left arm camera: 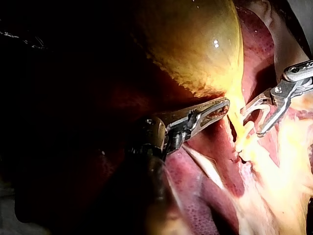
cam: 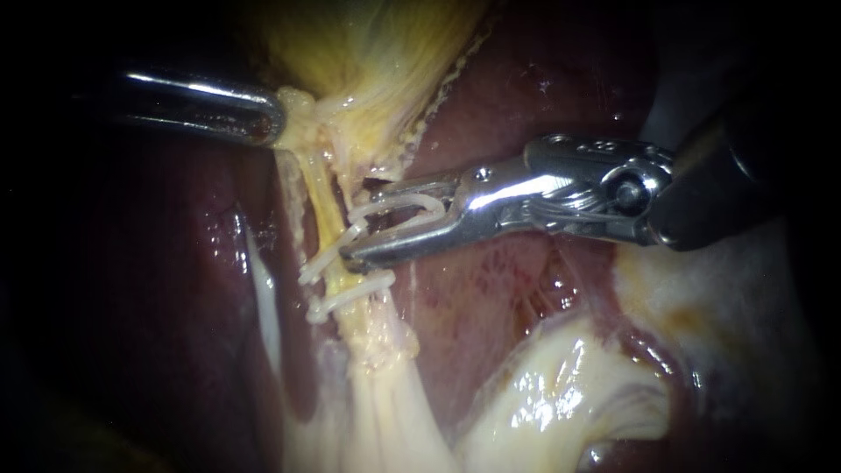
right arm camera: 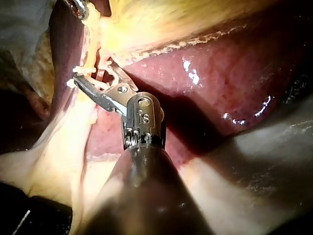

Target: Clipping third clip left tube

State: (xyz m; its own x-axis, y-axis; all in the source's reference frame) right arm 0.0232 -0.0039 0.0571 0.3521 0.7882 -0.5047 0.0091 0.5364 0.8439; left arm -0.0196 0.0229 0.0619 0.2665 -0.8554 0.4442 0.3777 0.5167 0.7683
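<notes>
**Supervisor:** State of the tools, and where is the clip?

**Inspector:** The right tool (cam: 359, 223) carries the third clip (cam: 399, 208). The clip is spread wide with one leg along each jaw, so that tool is pinching the clip alone. Its jaw tips stand at the tube (cam: 326, 206), just above the upper seated clip (cam: 320, 263) and the lower seated clip (cam: 350, 295). The left tool (cam: 270, 123) is pressed together on tissue at the neck of the gallbladder (cam: 350, 44) and holds the tube stretched.

**Supervisor:** Hazards?

**Inspector:** In my judgement there are three:
- The tips look beside the tube rather than past it, so closing now may catch only part of it.
- The lower jaw lies against the upper seated clip, and the new clip could land on it.
- If the left tool's hold slips, the tube may slacken and drop out of the jaws.

**Supervisor:** What can't you verify?

**Inspector:** I cannot tell whether the tube lies fully between the jaws, because its far side is hidden. A second, paler tube can be made out just right of it. The left shaft is lost in shadow.
</notes>
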